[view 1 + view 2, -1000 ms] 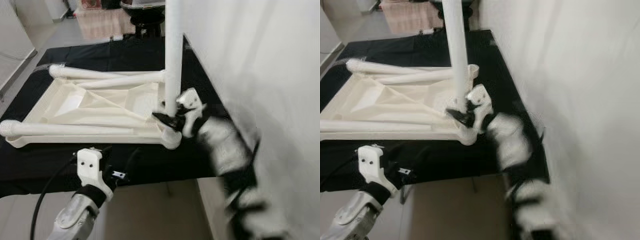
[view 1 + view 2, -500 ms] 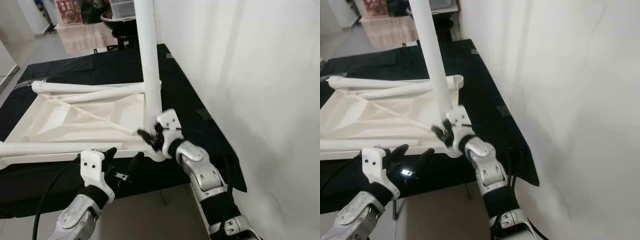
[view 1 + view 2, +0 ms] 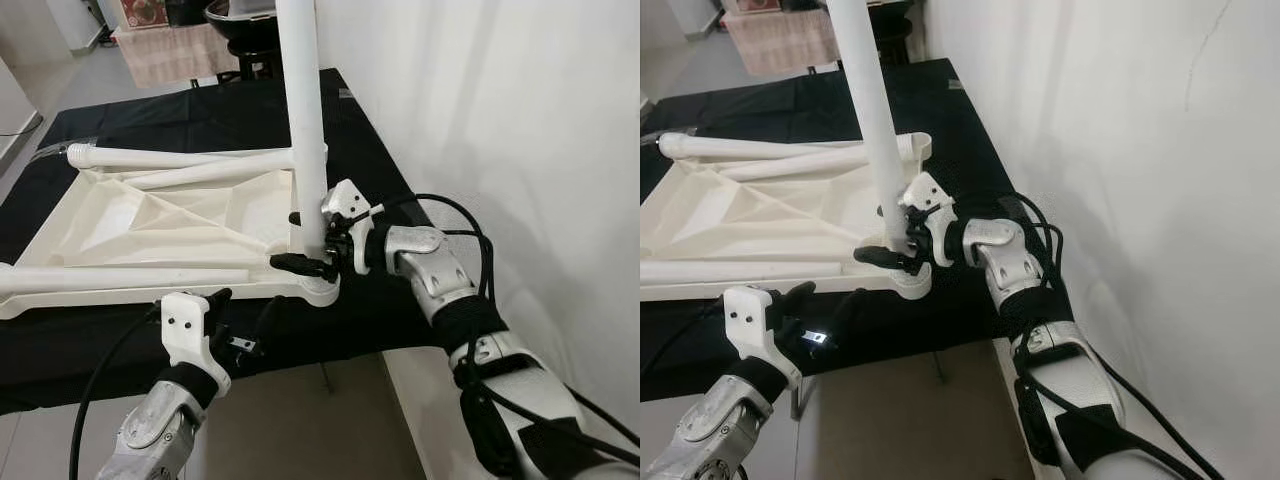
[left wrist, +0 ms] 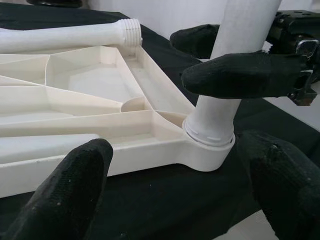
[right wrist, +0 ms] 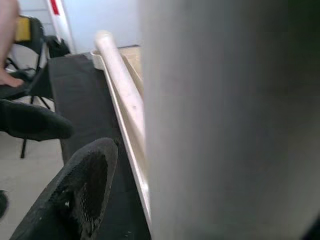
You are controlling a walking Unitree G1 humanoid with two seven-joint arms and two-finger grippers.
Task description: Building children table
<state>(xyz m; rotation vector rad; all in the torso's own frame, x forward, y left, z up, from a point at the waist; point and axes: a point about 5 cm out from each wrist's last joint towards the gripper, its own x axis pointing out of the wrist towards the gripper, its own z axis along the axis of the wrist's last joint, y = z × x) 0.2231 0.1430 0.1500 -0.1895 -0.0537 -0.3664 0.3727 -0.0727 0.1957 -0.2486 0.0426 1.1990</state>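
An upturned white plastic children's tabletop (image 3: 170, 225) lies on the black-draped counter (image 3: 380, 180), its near rim close along the counter's front edge. A white plastic leg tube (image 3: 305, 120) stands upright in the socket at the tabletop's corner nearest the counter's front-right corner. The right pincer (image 3: 312, 245) is open around the base of this tube, one black finger (image 4: 240, 75) reaching across it just above the socket. Two more white legs (image 3: 180, 157) lie along the tabletop's far rim. The left pincer (image 3: 240, 318) hovers with fingers spread, holding nothing, just off the counter's front edge, apart from the tabletop. A white wall (image 3: 500, 120) runs close beside the counter's right edge.
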